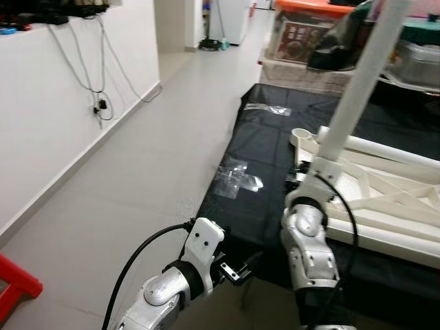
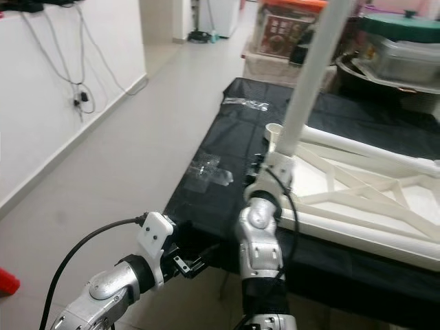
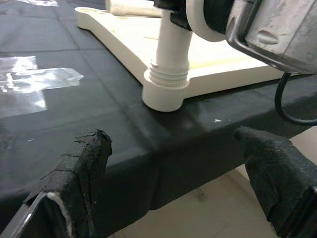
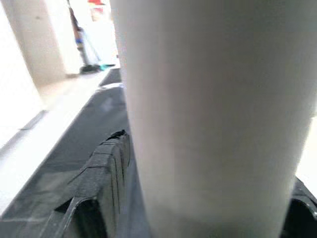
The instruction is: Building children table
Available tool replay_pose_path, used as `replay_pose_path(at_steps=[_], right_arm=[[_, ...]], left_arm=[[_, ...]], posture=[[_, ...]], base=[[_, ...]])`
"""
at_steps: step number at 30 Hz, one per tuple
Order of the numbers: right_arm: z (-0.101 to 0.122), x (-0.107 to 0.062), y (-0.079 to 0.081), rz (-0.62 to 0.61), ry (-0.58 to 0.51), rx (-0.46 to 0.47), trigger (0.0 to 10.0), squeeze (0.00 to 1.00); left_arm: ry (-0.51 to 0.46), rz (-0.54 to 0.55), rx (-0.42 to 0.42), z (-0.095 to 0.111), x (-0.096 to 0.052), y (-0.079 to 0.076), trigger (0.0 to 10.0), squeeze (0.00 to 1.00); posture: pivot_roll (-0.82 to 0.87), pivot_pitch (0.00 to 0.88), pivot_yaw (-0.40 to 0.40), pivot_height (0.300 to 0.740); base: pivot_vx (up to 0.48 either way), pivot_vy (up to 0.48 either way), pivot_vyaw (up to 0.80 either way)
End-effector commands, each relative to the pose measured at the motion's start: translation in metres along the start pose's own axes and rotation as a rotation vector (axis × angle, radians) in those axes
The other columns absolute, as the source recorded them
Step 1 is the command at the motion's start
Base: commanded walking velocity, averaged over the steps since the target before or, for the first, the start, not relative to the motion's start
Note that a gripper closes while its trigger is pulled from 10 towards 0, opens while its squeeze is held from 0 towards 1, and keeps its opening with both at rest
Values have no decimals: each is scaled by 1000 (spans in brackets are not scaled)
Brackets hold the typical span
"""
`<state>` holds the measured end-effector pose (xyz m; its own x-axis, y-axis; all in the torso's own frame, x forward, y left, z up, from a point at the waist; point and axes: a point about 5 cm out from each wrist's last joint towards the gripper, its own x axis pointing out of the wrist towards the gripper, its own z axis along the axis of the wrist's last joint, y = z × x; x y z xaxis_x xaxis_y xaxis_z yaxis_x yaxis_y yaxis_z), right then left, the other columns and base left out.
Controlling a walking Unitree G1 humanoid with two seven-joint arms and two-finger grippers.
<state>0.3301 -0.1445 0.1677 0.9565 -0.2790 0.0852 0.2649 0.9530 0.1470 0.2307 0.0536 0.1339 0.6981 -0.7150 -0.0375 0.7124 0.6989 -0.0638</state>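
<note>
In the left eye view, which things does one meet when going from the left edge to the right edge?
Red object → wall cables → left gripper → clear tape patch → right gripper holding white table leg → white tabletop frame.

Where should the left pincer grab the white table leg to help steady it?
Low on the white table leg, just above the threaded collar, coming in from the table edge side. The shaft is round, bare and upright there; the right pincer already holds it higher up.

The white leg's (image 1: 357,82) top is being cut off by the frame edge; right gripper fingers (image 4: 106,163) are being blurred close-up.
</note>
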Motion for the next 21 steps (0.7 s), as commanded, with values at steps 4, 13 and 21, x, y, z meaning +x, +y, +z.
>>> replay_pose_path(at_steps=[4, 13, 21], right_arm=[[1, 2, 3, 301, 4, 31, 10000, 0], [-2, 5, -6, 988, 236, -36, 10000, 0], [-6, 3, 20, 1359, 334, -64, 10000, 0]], left_arm=[[9, -3, -6, -4, 1, 0, 10000, 0], [3, -1, -5, -2, 3, 2, 10000, 0], [3, 3, -7, 0, 0, 0, 10000, 0]], posture=[[160, 26, -86, 740], [170, 31, -88, 740], [190, 48, -100, 740]], base=[[0, 0, 0], [0, 0, 0], [0, 0, 0]])
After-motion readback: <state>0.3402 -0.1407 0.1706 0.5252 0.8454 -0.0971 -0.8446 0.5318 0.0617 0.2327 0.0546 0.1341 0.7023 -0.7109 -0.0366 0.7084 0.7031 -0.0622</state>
